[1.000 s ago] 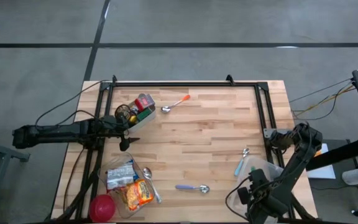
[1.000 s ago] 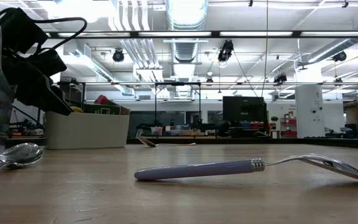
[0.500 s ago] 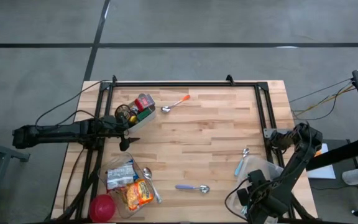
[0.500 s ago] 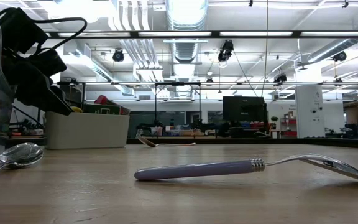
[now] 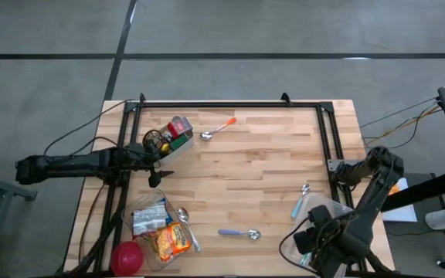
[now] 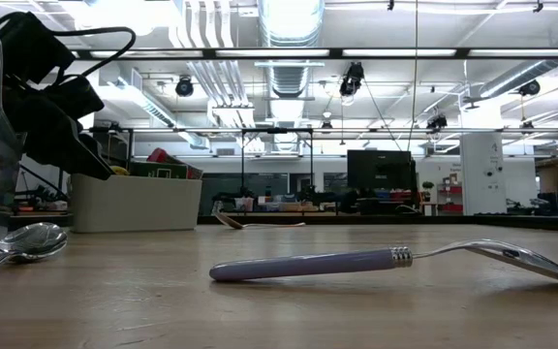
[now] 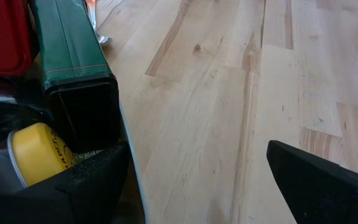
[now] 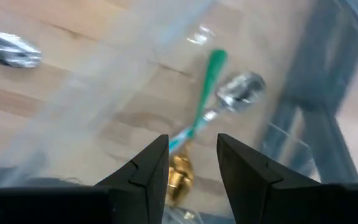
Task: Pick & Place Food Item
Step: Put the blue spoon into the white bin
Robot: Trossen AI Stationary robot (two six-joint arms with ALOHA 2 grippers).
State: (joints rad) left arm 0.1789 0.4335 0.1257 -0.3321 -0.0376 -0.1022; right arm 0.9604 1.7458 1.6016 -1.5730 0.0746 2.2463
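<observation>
- Right gripper (image 8: pixel 191 163): positioned at the table's (image 5: pixel 269 166) near right corner, above a clear container (image 5: pixel 329 210); fingers parted, nothing gripped.
- Left gripper (image 5: pixel 157 157): spread wide, empty, beside a bin (image 5: pixel 174 133) of food items.
- Purple-handled spoon (image 5: pixel 240 232): laid on the table.

On the bench (image 5: pixel 246 177) lie four loose spoons: orange-handled (image 5: pixel 219 128), purple-handled (image 5: pixel 240 232), blue-handled (image 5: pixel 300 201) and plain metal (image 5: pixel 188 228). There are two clear containers (image 5: pixel 154 228) (image 5: pixel 327 212), one red ball (image 5: pixel 127 257), one orange snack pack (image 5: pixel 171 241) and two arms
</observation>
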